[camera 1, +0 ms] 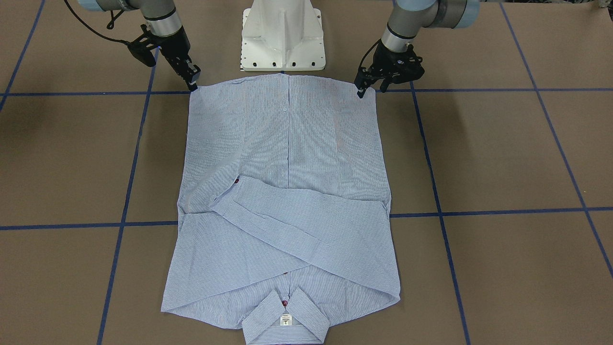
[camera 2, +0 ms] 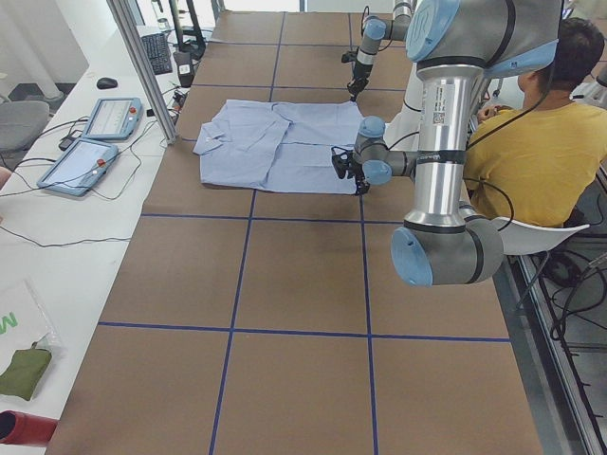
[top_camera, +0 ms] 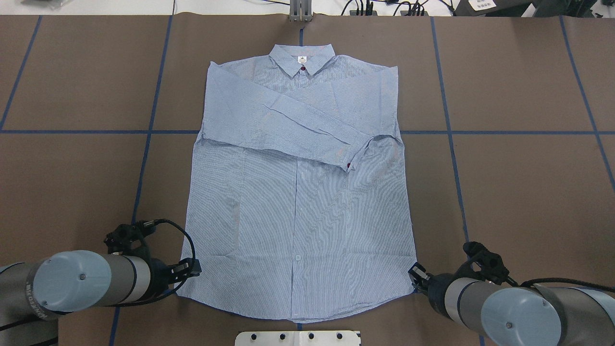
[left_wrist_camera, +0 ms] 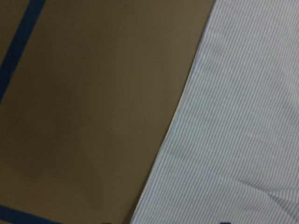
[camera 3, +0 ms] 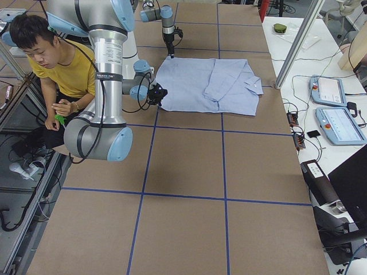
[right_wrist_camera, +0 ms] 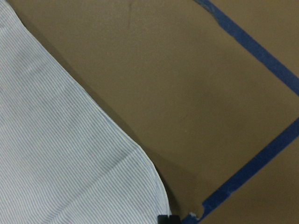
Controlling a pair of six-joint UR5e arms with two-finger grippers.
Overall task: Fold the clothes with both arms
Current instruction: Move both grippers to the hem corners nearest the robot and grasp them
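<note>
The light-blue striped shirt (top_camera: 298,211) lies flat, front up, with its collar (top_camera: 301,60) at the table's far side. Both sleeves are folded across the chest. It also shows in the front view (camera 1: 287,191). My left gripper (top_camera: 191,269) sits low at the hem corner on my left (camera 1: 368,89). Its fingers look wide apart, one on each side of the shirt's edge (left_wrist_camera: 177,116). My right gripper (top_camera: 415,276) touches down at the other hem corner (camera 1: 192,86). Only one fingertip (right_wrist_camera: 168,218) shows beside that corner (right_wrist_camera: 154,182), and the gripper is shut. The hem lies flat.
The white pedestal base (camera 1: 283,36) stands just behind the hem. Blue tape lines (top_camera: 144,168) cross the brown table. A seated person in yellow (camera 2: 531,152) is behind the robot. Tablets and cables (camera 3: 335,109) lie on the side bench beyond the collar.
</note>
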